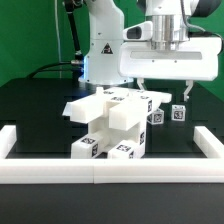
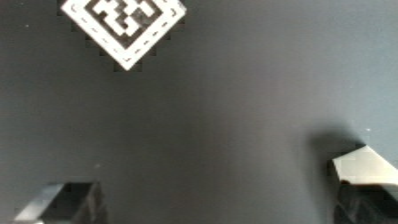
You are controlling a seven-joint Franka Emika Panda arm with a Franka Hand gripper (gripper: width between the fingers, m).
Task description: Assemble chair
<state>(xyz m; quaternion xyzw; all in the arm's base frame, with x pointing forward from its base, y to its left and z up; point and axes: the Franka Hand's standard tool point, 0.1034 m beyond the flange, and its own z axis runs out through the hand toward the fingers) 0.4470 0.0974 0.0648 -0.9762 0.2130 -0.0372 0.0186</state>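
Note:
The chair parts (image 1: 112,120) are matte white tagged blocks piled in the middle of the black table. A slanted panel (image 1: 84,108) sticks out toward the exterior view's left, and blocky pieces (image 1: 124,148) stand in front. Two small tagged cubes (image 1: 156,116) (image 1: 178,113) sit at the pile's right. My gripper (image 1: 164,93) hangs above these cubes, open and empty. In the wrist view the gripper (image 2: 214,198) is open over bare dark table, its fingers (image 2: 363,166) wide apart. One black-and-white tag (image 2: 125,28) shows there; I cannot tell which part carries it.
A long white border rail (image 1: 110,172) runs along the table's front, with raised ends at both sides (image 1: 8,140) (image 1: 212,142). The robot base (image 1: 100,50) stands behind the pile, with a cable at the back left.

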